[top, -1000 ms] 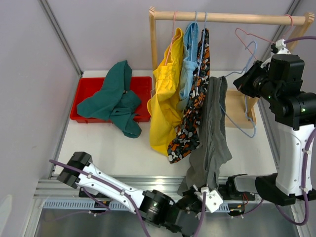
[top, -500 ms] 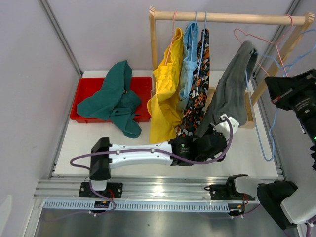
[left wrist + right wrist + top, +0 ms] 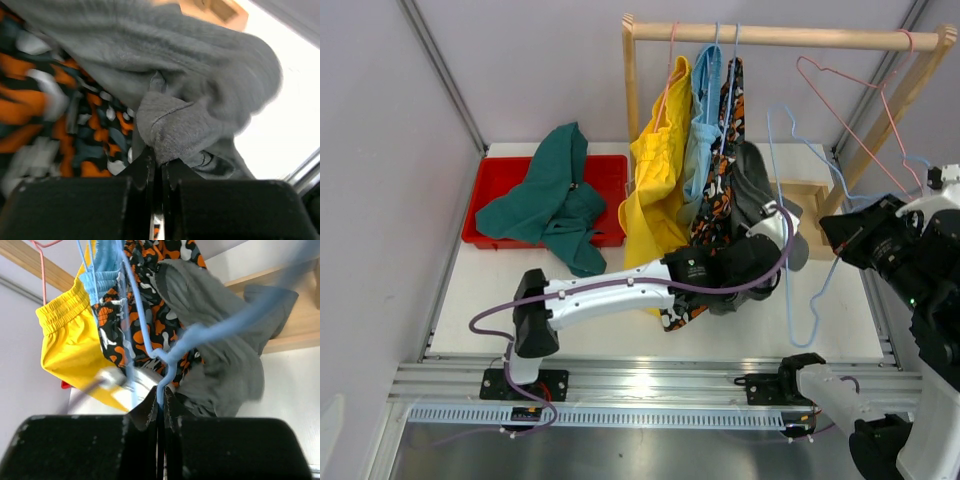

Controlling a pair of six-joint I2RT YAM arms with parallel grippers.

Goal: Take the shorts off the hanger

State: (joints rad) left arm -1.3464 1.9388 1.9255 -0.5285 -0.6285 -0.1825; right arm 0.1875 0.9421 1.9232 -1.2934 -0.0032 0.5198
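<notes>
Plainly, what matters for the coming move is how the grey shorts (image 3: 755,185) lie between our two arms. They hang above the counter (image 3: 570,300), just right of the camouflage pair (image 3: 720,160) and left of the right pincer (image 3: 161,399). The left pincer (image 3: 161,161) is clamped tight on a thick fold of grey cloth, with the fabric bulging out just above the jaw tips. The right pincer is closed to a sliver on the thin wire of the blue hanger (image 3: 200,333).

From above, the hanger's long axis runs from far to near. Its far end is up beside the grey bundle and its near loop hangs low over the counter. The shorts sit at the far part of that wire, to the left of the right pincer. The left arm, reaching across from its base, has the cloth itself and is the nearer one to it.

We cannot tell from these views whether any grey cloth is wrapped round the wire or only lies against it. We judge that the cloth has to go left, toward the red tray (image 3: 495,175), while the hanger is kept out to the right.

The grey pair looks soft and heavy, bunched into a rumpled lump with one end drooping. A dark teal pair (image 3: 550,200) lies in the tray. The yellow pair (image 3: 655,190), the light blue pair (image 3: 705,110) and the camouflage pair hang from the wooden rail (image 3: 790,37).
</notes>
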